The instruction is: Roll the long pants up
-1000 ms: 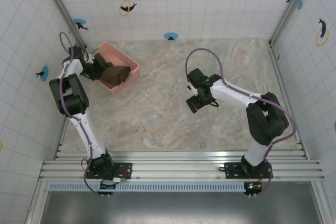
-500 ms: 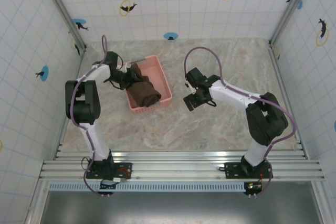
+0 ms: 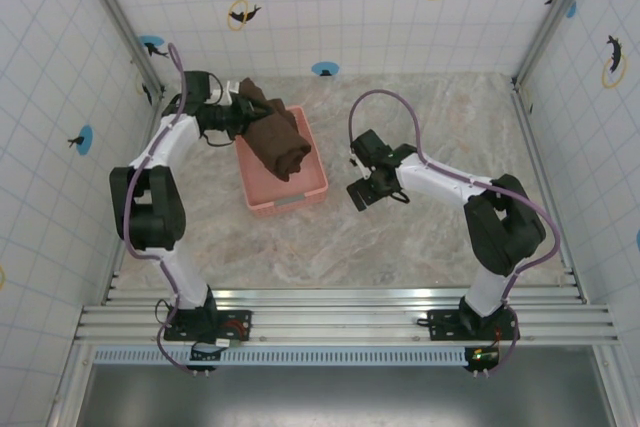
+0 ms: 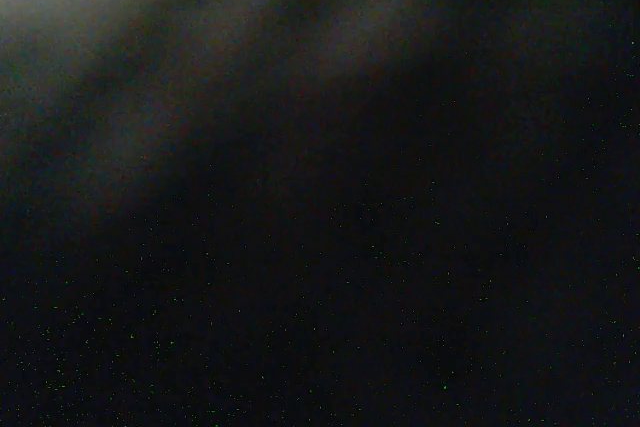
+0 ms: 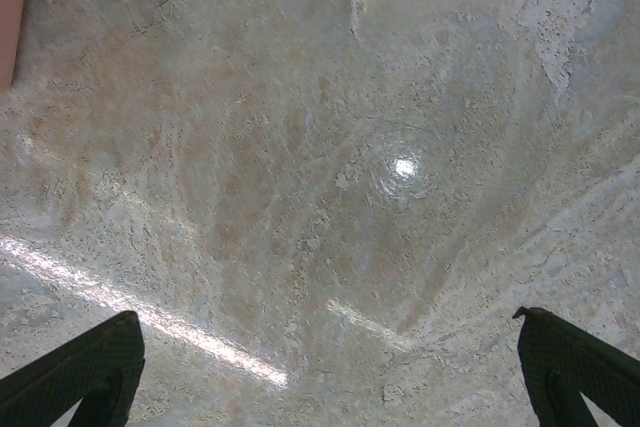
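Marble tabletop (image 3: 450,117): left jaws clamp long pants (image 3: 278,135) above basket (image 3: 282,189); right jaws apart, distant.

Pink basket (image 3: 285,187) is set left of centre on the table (image 3: 440,117). Its far end and middle are covered by the long pants (image 3: 280,142), held above the rim; the near end is left bare. The left gripper (image 3: 236,117) is closed on the far-left end of the pants and is clear of the left wall (image 3: 50,97) and the back corner. A bare strip is noted between the basket and the right gripper (image 3: 362,193), whose jaws are spread wide above bare stone. The right half is crossed only by the right arm (image 3: 450,187). The near strip is bounded by the rail (image 3: 340,312).
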Controlling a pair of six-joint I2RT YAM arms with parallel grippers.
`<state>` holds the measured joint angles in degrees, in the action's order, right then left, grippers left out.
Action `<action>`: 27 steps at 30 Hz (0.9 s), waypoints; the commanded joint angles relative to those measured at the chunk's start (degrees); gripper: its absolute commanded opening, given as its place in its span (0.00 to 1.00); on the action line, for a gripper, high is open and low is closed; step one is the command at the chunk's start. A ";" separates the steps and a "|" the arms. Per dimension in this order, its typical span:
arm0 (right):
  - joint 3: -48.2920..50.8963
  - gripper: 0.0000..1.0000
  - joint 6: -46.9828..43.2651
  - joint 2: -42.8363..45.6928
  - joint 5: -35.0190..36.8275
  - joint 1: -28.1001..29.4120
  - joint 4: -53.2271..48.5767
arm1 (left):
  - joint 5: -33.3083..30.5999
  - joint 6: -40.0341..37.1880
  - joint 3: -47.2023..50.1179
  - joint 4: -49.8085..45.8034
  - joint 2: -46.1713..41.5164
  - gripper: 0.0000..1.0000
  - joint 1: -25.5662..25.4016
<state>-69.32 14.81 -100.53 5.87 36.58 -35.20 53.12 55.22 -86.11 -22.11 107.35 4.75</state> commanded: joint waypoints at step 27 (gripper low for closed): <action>6.40 0.99 1.04 4.03 0.48 0.08 1.64 | -2.57 -22.76 -9.17 -21.69 15.75 0.00 -0.89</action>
<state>-62.85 15.40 -97.84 6.20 36.56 -34.26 52.21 39.09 -92.84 -34.98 121.36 4.01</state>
